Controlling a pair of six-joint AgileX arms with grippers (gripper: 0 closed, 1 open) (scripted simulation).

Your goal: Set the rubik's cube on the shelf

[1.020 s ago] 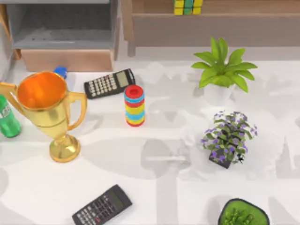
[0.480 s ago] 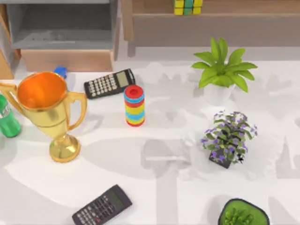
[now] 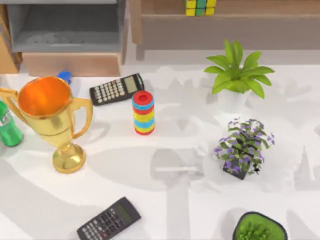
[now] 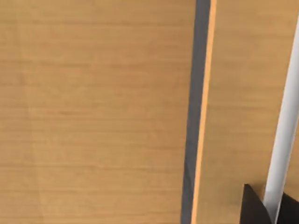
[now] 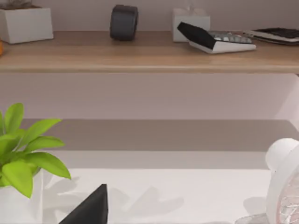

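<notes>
The rubik's cube [image 3: 200, 7], with yellow and green squares, sits on the shelf [image 3: 260, 7], a light-brown ledge at the back of the table, left of its middle. Below the ledge is a grey-brown panel [image 3: 225, 32], and a wooden upright [image 3: 135, 22] closes its left end. Nothing touches the cube. A dark part of my left gripper [image 4: 254, 211] shows close against light wooden boards. A dark tip of my right gripper [image 5: 91, 210] shows low over the white table, facing a wooden ledge.
A grey-lined box [image 3: 65, 30] stands back left. On the table are a gold trophy [image 3: 50, 115], a ring stack [image 3: 143, 112], two calculators [image 3: 116, 89] [image 3: 109, 220], a green bottle [image 3: 7, 127], a leafy plant [image 3: 237, 75], a purple-flowered plant [image 3: 242, 145] and a green pot [image 3: 259, 227].
The cube has stayed where it is on the shelf. Shadows on the left part of the table have shifted, and the wooden edge at the far left by the box looks different.
</notes>
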